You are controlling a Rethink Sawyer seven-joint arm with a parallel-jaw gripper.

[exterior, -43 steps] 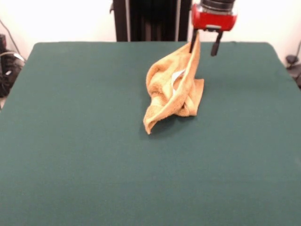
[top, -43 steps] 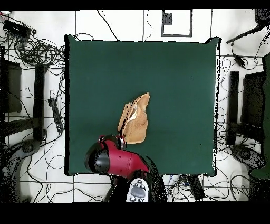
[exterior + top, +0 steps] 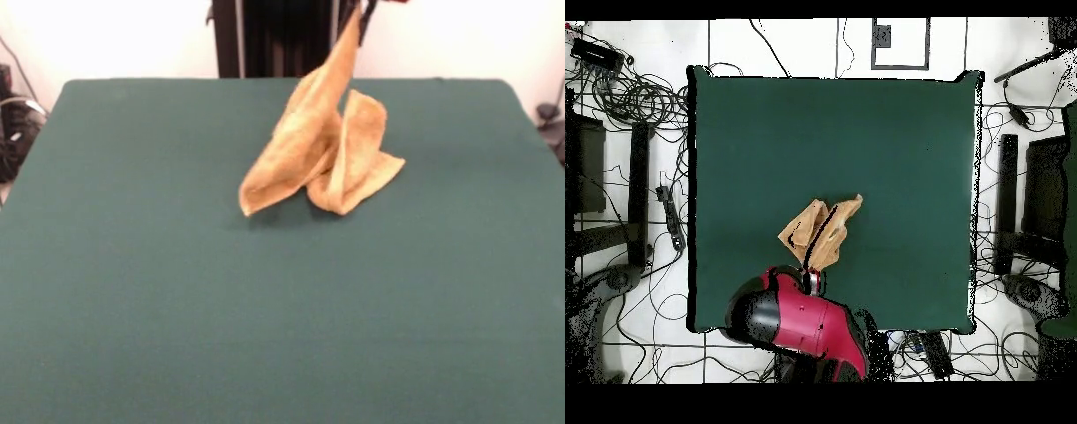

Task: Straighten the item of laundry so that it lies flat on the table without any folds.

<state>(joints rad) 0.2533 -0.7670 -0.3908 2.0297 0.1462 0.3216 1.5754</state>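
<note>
Green counter [image 3: 132, 291] is carrying the towel's [image 3: 318, 150] lower folds — its top corner is hanging pinched in the claw [image 3: 357, 16] at twelve o'clock — bunched, creased.

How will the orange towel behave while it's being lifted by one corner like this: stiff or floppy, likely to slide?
Probably floppy: the towel hangs from the gripper in drooping folds, its lower corners still on the table. It looks light, since one pinched corner carries most of it. The felt-like cover may grip the terry, so dragging could bunch it rather than slide it.
</note>
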